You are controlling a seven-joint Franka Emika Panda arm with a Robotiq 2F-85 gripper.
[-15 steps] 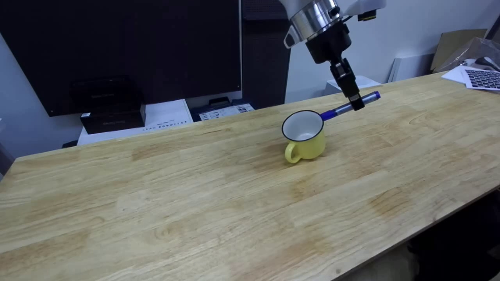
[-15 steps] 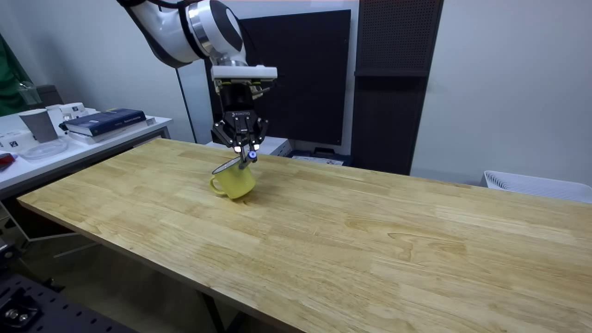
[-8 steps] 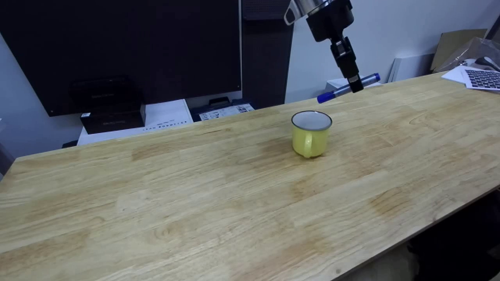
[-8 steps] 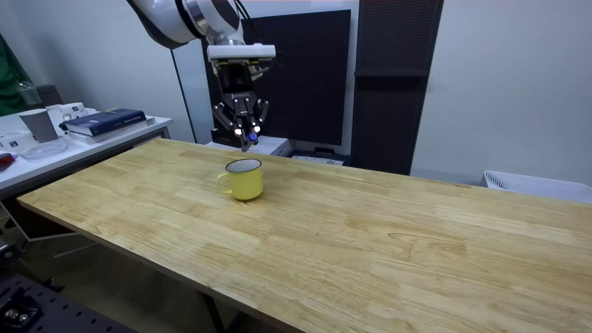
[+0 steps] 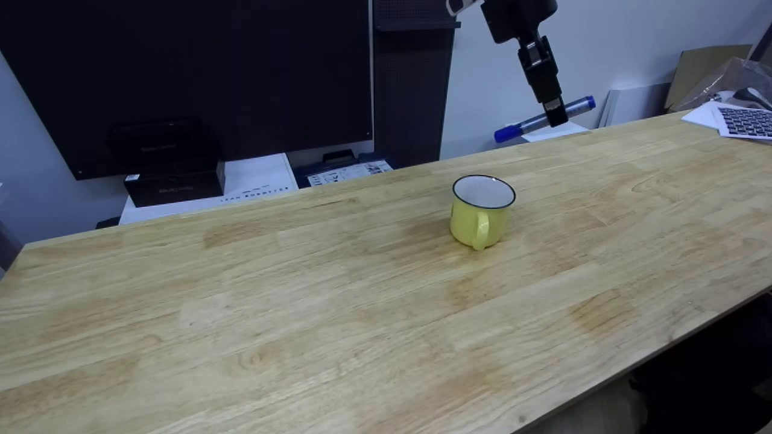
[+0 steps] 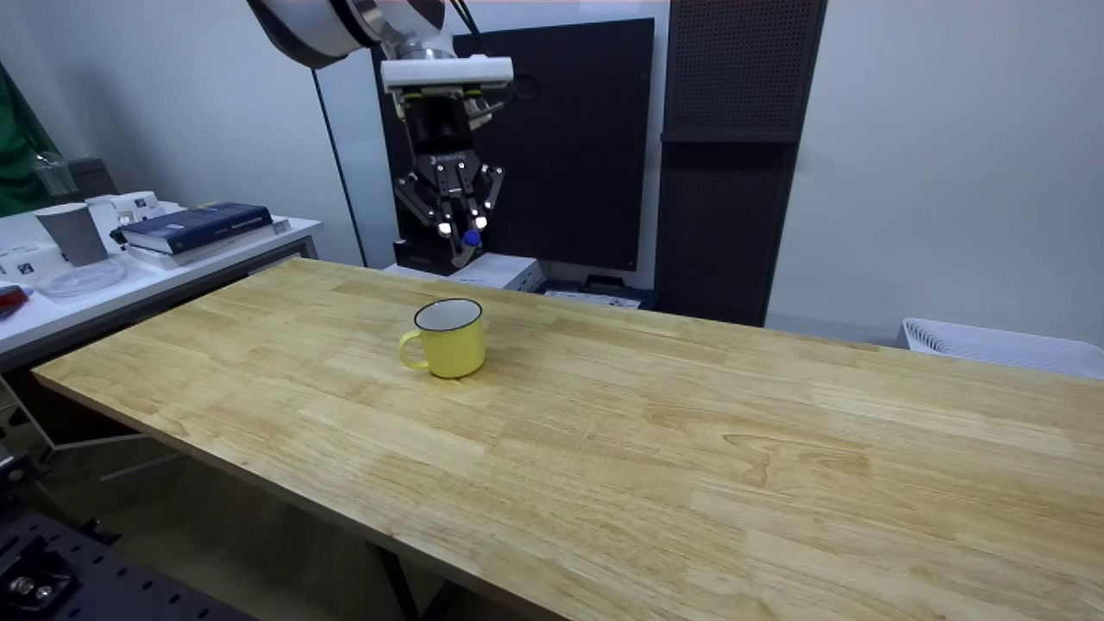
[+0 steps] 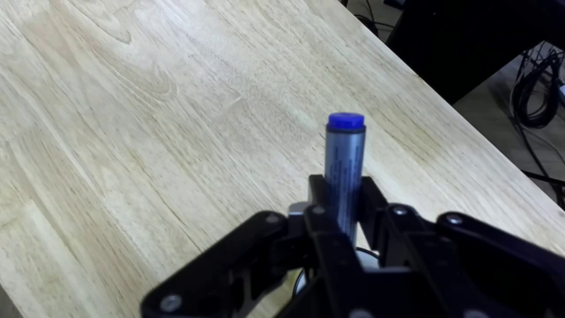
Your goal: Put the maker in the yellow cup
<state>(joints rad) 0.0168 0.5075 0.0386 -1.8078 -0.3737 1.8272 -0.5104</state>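
The yellow cup [image 5: 467, 224] stands nearly upright on the wooden table, its whitish inside showing in both exterior views [image 6: 455, 352]. In the wrist view part of its dark rim and inside [image 7: 367, 260] shows below the gripper; the rest is hidden. My gripper [image 5: 556, 113] is shut on the marker [image 5: 580, 106], gripping it round the middle of its silver body. The marker is tilted, its blue cap end lower and on the cup's side. It hangs above the cup, apart from it. The gripper [image 6: 461, 244] and the marker [image 7: 345, 152] also show in the other views.
The wooden table [image 5: 253, 325] has a long front edge. A keyboard [image 5: 748, 122] lies at its far end. A white side table with a blue book [image 6: 194, 228] and a grey cup [image 6: 72, 233] stands beside it. Dark boxes [image 5: 175, 185] stand behind.
The gripper has risen with the marker, which rested against the cup one second ago. The cup has gone from strongly tilted to nearly upright, and its handle has turned.
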